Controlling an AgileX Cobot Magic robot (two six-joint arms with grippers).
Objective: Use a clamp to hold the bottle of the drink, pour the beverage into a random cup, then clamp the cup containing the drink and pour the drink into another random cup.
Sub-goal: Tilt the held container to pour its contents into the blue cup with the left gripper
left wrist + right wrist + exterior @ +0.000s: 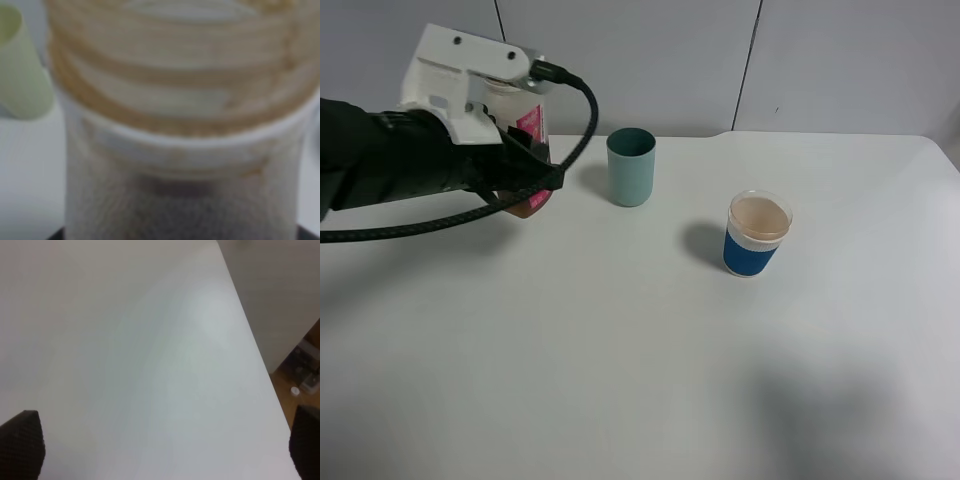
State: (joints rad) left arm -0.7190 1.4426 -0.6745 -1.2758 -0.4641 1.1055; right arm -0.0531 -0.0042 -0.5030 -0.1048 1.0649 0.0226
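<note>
Two cups stand apart on the white table in the high view, a teal cup and a blue-sleeved cup with a beige inside, with the left gripper clamped on the pink-labelled bottle at far left. The left wrist view shows that bottle's blurred threaded mouth beside a pale yellow-green cup. The right wrist view shows the right gripper spread wide over the table.

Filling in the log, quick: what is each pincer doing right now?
Left pincer: closed on the bottle.
Right pincer: open, holding nothing.
</note>
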